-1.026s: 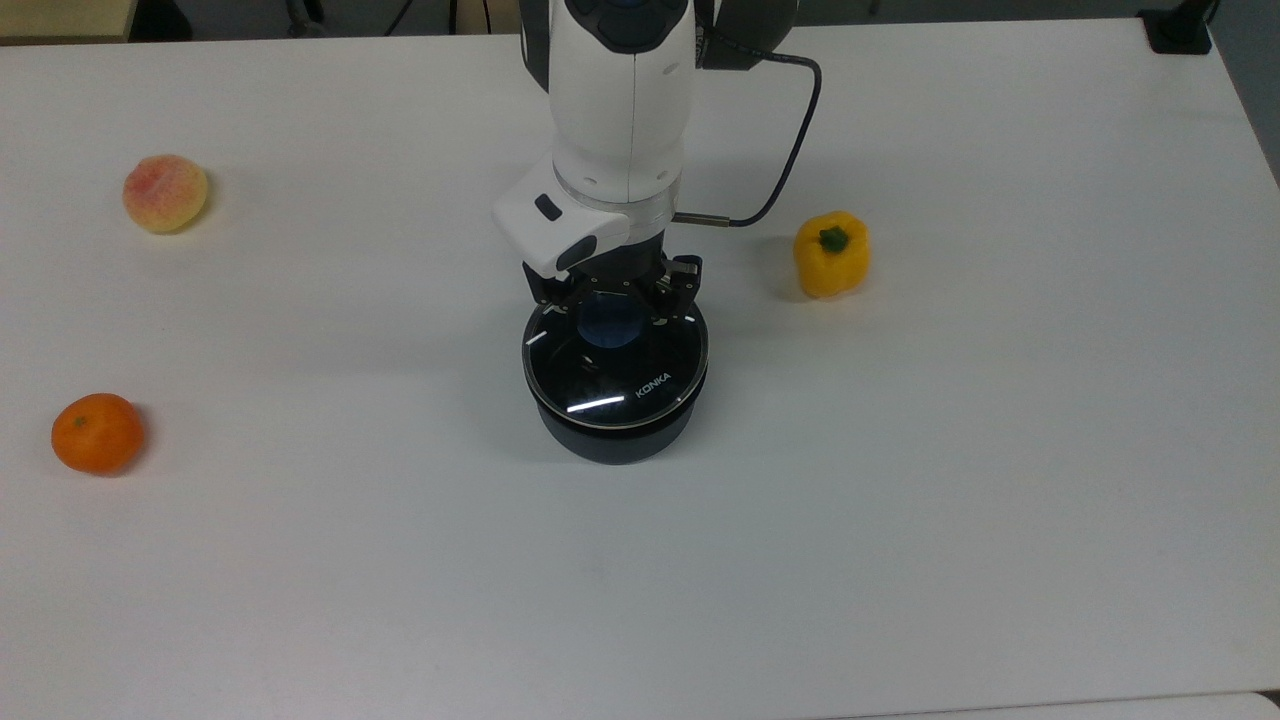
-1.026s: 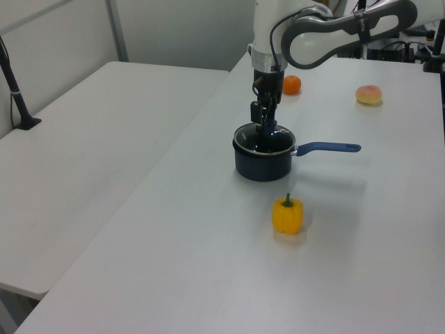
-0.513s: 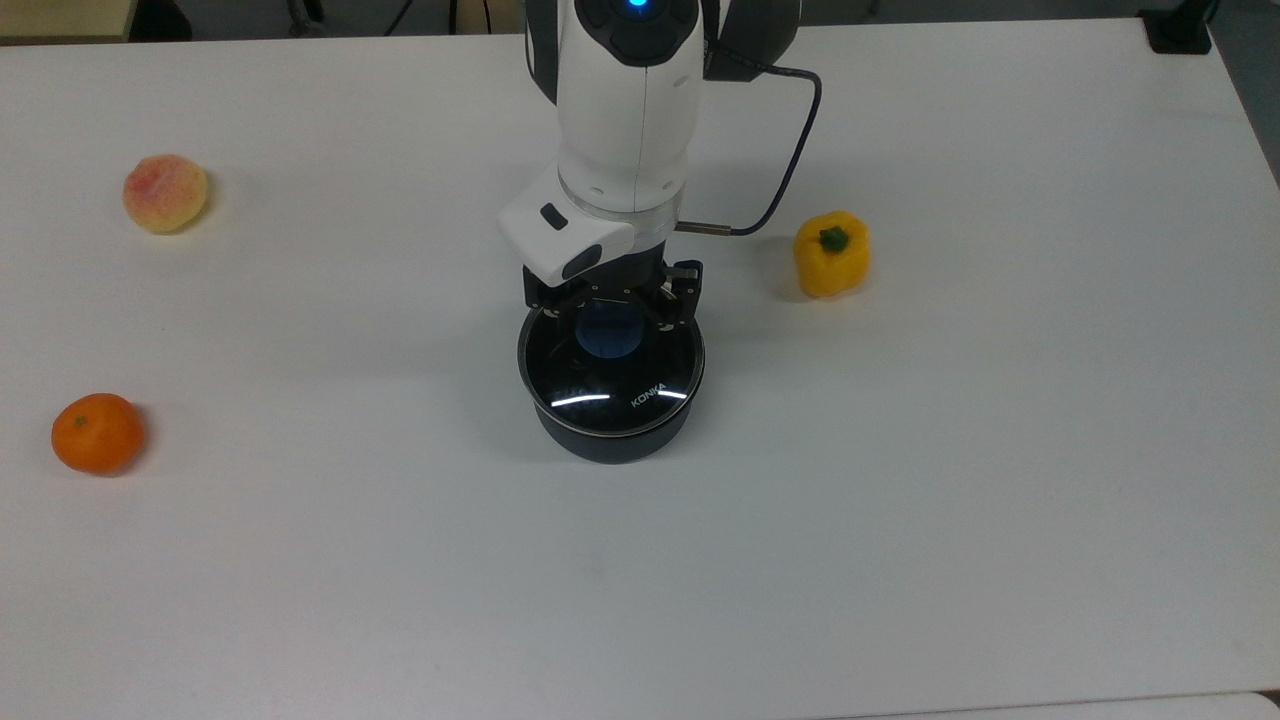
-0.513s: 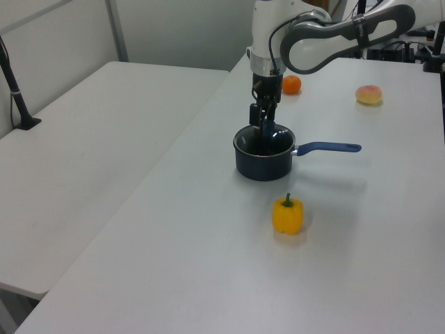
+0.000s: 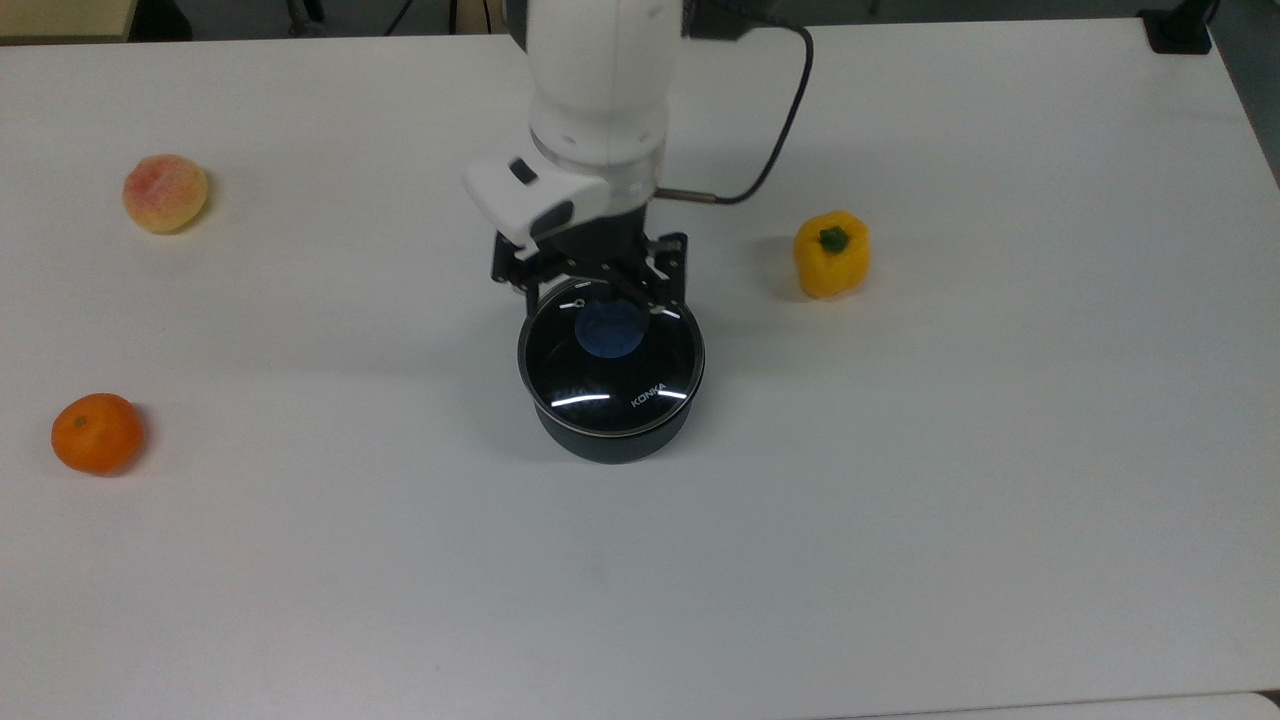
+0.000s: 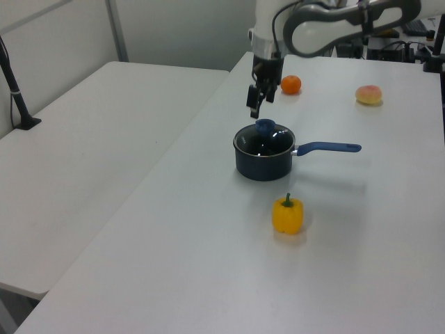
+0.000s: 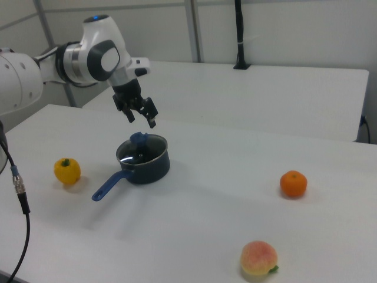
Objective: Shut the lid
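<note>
The hand point(image 7: 141, 117) hangs spread wide and empty. Directly below it, apart from the fingers, the lid point(image 5: 611, 355) sits flat on the saucepan point(image 6: 262, 163).

Below my black gripper point(image 5: 590, 283) I see a blue-knobbed lid point(image 5: 612, 362), white lettering; yellow pepper point(image 5: 831, 254), orange mandarin point(image 5: 97, 433), pink-yellow peach point(image 5: 165, 193) around it.

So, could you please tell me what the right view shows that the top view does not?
The right view alone shows the saucepan's long blue handle and the gap between the open pincer and the lid's knob. The top view alone shows the KONKA lettering on the lid. Both show the lid seated on the saucepan, the peach, the orange and the yellow pepper.
</note>
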Robot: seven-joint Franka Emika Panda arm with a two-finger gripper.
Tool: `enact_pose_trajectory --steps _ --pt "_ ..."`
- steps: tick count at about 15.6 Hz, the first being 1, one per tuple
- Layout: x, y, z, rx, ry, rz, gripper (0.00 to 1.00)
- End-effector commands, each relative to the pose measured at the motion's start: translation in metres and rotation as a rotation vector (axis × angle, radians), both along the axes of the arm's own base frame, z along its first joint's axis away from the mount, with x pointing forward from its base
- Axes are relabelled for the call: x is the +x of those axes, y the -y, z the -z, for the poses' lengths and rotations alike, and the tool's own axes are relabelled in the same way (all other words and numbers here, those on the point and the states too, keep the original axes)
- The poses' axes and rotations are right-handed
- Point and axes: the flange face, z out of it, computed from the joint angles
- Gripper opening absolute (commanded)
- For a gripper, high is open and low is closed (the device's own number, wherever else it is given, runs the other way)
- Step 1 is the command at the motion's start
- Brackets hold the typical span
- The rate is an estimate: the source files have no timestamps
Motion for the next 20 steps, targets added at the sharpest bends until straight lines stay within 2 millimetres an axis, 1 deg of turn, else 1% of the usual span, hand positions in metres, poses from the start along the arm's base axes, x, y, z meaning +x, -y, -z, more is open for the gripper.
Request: enact_pose_trajectory --steps 1,3,5,6,7,8,10,11,12,13,15,17,18,19,20 --pt "-0.033 0.034 -0.061 -0.015 -0.032 0.065 1.00" --pt "-0.057 0.050 -0.085 -0.026 -0.091 0.090 1.00" --pt "-0.080 0.058 -0.107 -0.038 -0.161 0.079 1.00" --pt "-0.094 0.061 -0.124 -0.040 -0.168 0.072 1.00" --pt "-0.106 0.068 -0.134 -0.040 -0.182 0.081 1.00" --pt "-0.118 0.075 -0.144 -0.027 -0.184 0.092 1.00" --pt "-0.142 0.081 -0.160 0.009 -0.172 0.100 1.00" --pt "-0.155 0.089 -0.173 0.030 -0.157 0.116 1.00" --pt "-0.166 0.091 -0.183 0.053 -0.148 0.122 1.00" --pt "-0.175 0.091 -0.189 0.082 -0.152 0.122 1.00" --pt "-0.189 0.096 -0.197 0.095 -0.164 0.127 1.00" --pt "-0.196 0.090 -0.197 0.091 -0.169 0.103 1.00" --pt "-0.203 0.086 -0.192 0.088 -0.172 0.064 1.00" --pt "-0.205 0.084 -0.192 0.085 -0.168 0.027 1.00" --pt "-0.203 0.083 -0.193 0.083 -0.154 -0.022 1.00"
